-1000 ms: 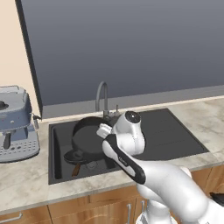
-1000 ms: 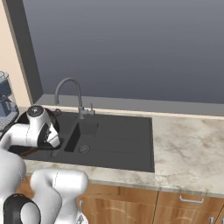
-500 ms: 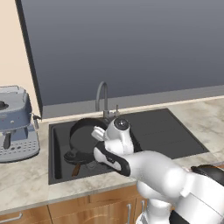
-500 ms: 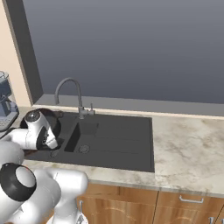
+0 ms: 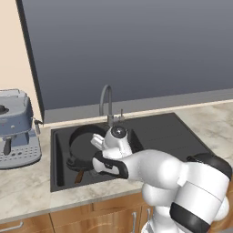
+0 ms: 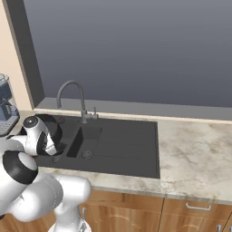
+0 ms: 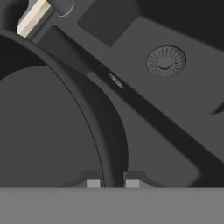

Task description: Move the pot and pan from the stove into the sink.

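Right, my fingers (image 7: 109,183) are clamped on the pot (image 7: 48,131) rim, its wall running up between them, pot body left, sink (image 7: 175,100) floor below

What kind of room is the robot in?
It looks like a kitchen. There is a dark sink with a curved faucet set in a stone-look counter, a coffee machine beside it, and wooden cabinets underneath.

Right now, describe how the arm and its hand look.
The arm is glossy white with rounded, bulbous links and black bands at the joints. A small round grey cap tops the wrist. The hand ends in two small dark fingers with pale grey pads. No cables show.
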